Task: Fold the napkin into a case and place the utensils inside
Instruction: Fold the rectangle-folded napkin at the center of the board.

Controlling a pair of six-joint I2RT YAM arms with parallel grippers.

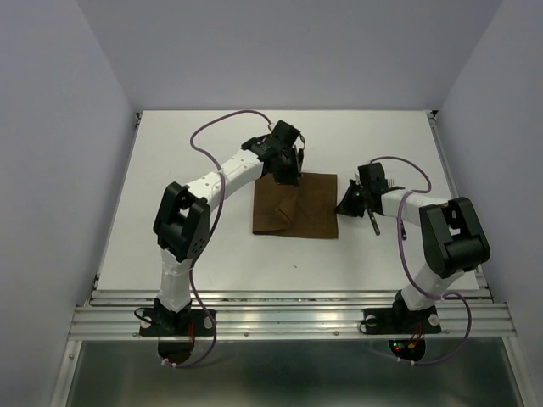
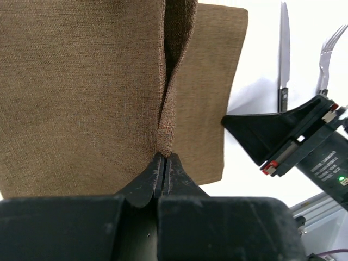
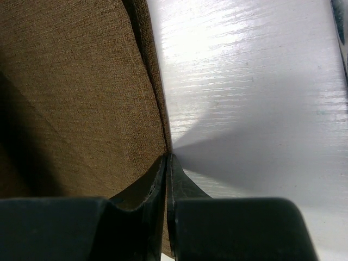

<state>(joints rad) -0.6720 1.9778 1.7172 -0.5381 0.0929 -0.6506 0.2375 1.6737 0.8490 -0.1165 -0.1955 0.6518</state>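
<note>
On the table (image 1: 254, 263), the napkin (image 1: 310, 212) lay centred, partly folded. The left gripper (image 2: 164, 163) had its jaws clamped on a raised ridge of cloth; a hard pull could drag the whole sheet askew. The right gripper (image 3: 167, 163) sat closed at the napkin's right edge, hold uncertain; swinging out, it might knock the knife (image 2: 284, 49) and fork (image 2: 326, 54) just beyond.

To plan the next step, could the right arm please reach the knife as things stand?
Probably, once freed: the knife lies close beside the right gripper, nothing between them, but its jaws pinch the napkin.
</note>
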